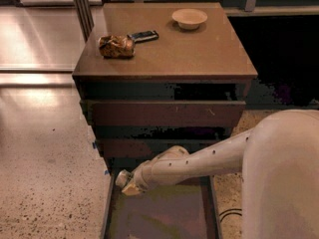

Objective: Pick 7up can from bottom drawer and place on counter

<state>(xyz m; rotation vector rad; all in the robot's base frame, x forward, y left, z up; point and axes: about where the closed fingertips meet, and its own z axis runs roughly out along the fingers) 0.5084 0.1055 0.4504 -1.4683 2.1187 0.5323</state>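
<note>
Camera view shows the gripper (126, 182) low over the bottom drawer's (164, 215) back left corner; whether it grips anything cannot be told.

The jaws sit at the tip of the arm (199, 158), above the left rear corner of the drawer (164, 215), and are merged into one pale lump; the can cannot be told apart from it. Below the jaws, the drawer's front end is cut off by the lower edge. To their right, its rear strip is covered by the arm, whose bulk is cut by the right and lower edges. A cable (228, 214) is lost under that bulk. Above the jaws, the gaps between the drawer fronts are sunk in black shadow. On the bench (194, 59), the phone's (144, 35) left end is hidden by the bag (116, 46).
</note>
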